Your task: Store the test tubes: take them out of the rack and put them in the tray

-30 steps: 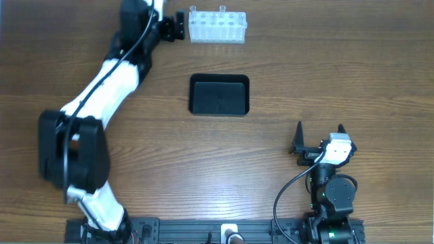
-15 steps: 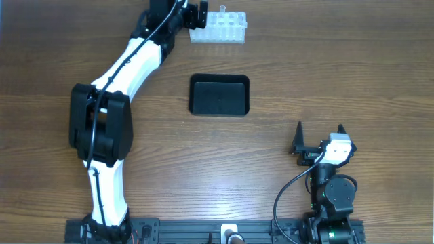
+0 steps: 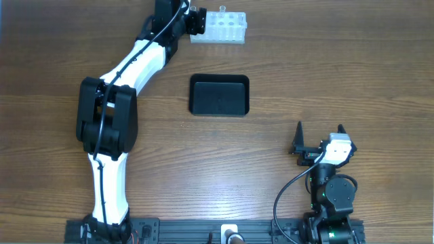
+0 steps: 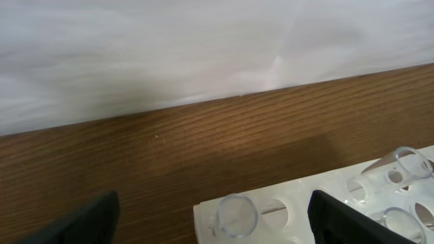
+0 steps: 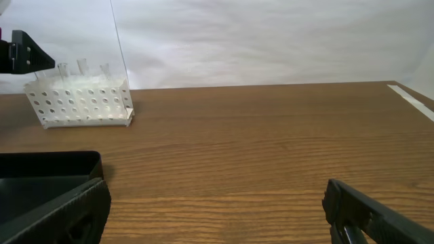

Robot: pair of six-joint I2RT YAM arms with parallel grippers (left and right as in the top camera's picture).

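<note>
The clear plastic rack (image 3: 220,28) stands at the table's far edge, with test tubes (image 5: 81,67) sticking up out of it. My left gripper (image 3: 196,19) is at the rack's left end, open. In the left wrist view a tube's rim (image 4: 237,215) sits between the two dark fingers (image 4: 89,222), and another tube (image 4: 407,163) stands farther along the rack (image 4: 319,196). The black tray (image 3: 219,95) lies in the middle of the table with nothing in it. My right gripper (image 3: 319,139) is open near its base, far from both; the right wrist view shows the tray (image 5: 47,169) and rack (image 5: 81,103).
A white wall runs behind the table's far edge (image 4: 203,102), close to the rack. Bare wood lies between the tray and the right arm. A strip of white tape (image 5: 412,96) marks the table at the far right.
The left arm has swung right along the far edge, bringing its gripper from beside the rack onto the rack's left end. The right arm has stayed still.
</note>
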